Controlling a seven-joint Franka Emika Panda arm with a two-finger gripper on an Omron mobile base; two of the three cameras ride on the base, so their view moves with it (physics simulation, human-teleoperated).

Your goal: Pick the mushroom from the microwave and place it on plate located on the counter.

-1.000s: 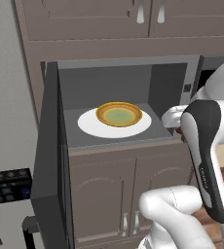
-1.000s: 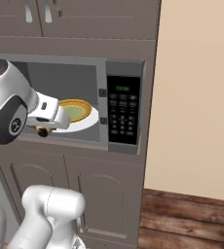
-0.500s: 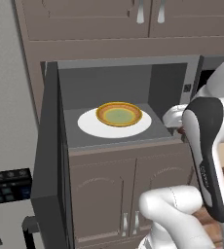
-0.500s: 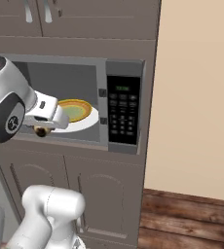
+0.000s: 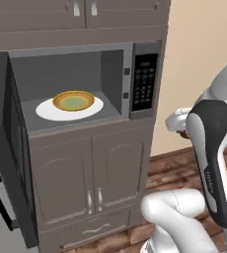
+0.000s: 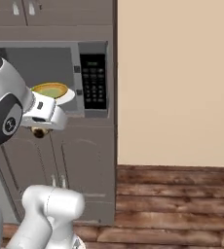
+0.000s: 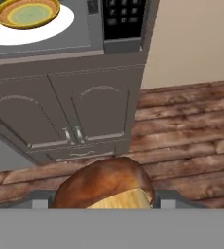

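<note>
Mushroom (image 7: pixel 104 185) clamped between tool (image 7: pixel 104 199) tips (brown cap outward), outside microwave (image 5: pixel 86 79)

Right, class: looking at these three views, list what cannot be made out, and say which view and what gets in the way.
- Mushroom: hand view; stem cut off at the bottom.
- Gripper: right base view; fingers too small and hidden behind the white hand.
- Gripper, left base view: blocked by the arm's dark link.
- Microwave: keypad labels too small to read.
- Microwave door: left base view; seen edge-on and cut by the left edge.
</note>
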